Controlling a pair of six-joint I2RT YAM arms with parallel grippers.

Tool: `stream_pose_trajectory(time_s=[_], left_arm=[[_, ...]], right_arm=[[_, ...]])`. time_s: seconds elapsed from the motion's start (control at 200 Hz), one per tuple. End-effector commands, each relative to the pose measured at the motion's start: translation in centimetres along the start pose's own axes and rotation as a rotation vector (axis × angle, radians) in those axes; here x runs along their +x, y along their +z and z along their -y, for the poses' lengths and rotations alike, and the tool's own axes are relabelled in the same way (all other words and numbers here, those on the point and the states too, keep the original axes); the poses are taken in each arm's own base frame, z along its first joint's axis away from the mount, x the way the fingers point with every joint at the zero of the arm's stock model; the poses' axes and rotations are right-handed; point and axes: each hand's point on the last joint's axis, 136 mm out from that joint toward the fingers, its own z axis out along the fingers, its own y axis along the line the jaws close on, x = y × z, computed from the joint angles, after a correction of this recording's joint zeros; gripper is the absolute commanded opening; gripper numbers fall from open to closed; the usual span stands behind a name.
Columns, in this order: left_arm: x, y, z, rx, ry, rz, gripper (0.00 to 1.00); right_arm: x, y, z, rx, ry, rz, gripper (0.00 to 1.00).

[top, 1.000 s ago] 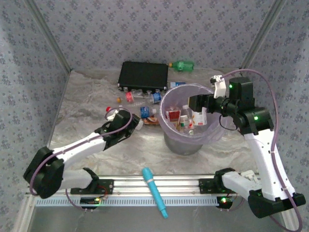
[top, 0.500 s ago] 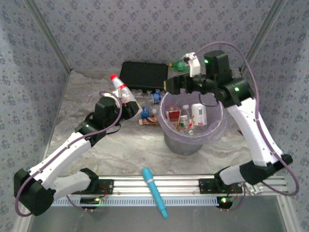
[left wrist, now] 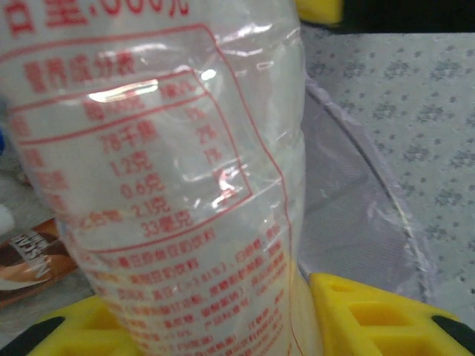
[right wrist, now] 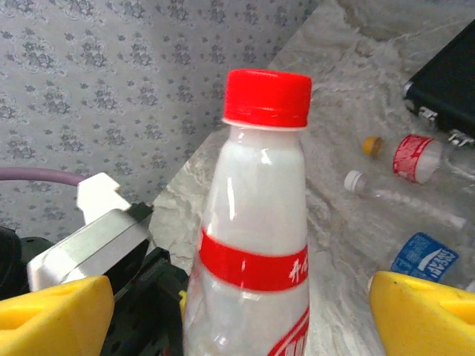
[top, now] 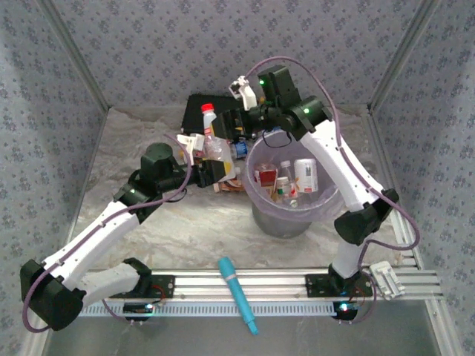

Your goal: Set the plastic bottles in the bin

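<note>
My left gripper [top: 210, 169] is shut on the lower body of a clear plastic bottle [top: 213, 144] with a red cap and red print, holding it upright just left of the bin [top: 282, 221]. In the left wrist view the bottle [left wrist: 163, 170] stands between the yellow fingers [left wrist: 371, 315]. My right gripper [top: 225, 122] hangs open at the bottle's upper half. In the right wrist view its yellow fingertips [right wrist: 423, 311] stand wide on both sides of the bottle [right wrist: 256, 230], with gaps. The grey bin, lined with a lilac bag [left wrist: 356, 215], holds several bottles [top: 306, 174].
Loose bottles [right wrist: 415, 156] lie on the marbled table between the black box [right wrist: 445, 81] and the bin, one with a blue label [right wrist: 424, 256]. A brown-labelled one [left wrist: 30, 256] lies below the held bottle. A cyan pen-like stick [top: 237, 293] rests at the near rail.
My left arm has lifted the red-capped bottle off the table and carried it right towards the bin. My right arm has swung from over the bin leftwards to that bottle.
</note>
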Motion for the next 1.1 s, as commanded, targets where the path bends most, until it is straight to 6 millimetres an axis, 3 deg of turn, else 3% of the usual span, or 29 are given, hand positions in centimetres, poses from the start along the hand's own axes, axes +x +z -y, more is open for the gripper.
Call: stream_pose_trajectory(time_s=[0.0,0.12,0.335,0.545,0.67,0.74,0.904,1.094], left_arm=[[-0.8,0.0,2.7,0.123,0.069,0.014,0.44],[-0.6,0.4,2.9,0.138,0.072,0.003,0.44],[-0.5,0.8,2.8,0.132,0.068,-0.003,0.44],[-0.6,1.0,2.4,0.115,0.064,0.002,0.48],[-0.6,0.9,2.3,0.109,0.065,0.009,0.58],[-0.7,0.9,2.2,0.1,0.061,0.013,0.73],[-0.1,0.4,2.0,0.089,0.056,-0.007,0.92],[1.4,-0.4,0.6,0.03,0.037,-0.026,0.96]], right_arm=[[-0.8,0.2,-2.0,-0.125,0.014,0.003,0.87],[-1.0,0.7,-2.0,-0.162,0.035,-0.002,0.82],[-1.1,0.7,-1.1,-0.155,0.056,0.002,0.6],[-1.2,0.5,-0.7,-0.142,0.055,0.01,0.48],[-1.6,0.3,-0.6,-0.141,0.051,0.024,0.43],[-1.9,0.0,-0.7,-0.148,0.045,0.032,0.43],[-3.8,-2.8,-0.6,-0.143,0.017,0.092,0.41],[-6.1,-8.8,0.6,-0.061,0.002,0.219,0.4]])
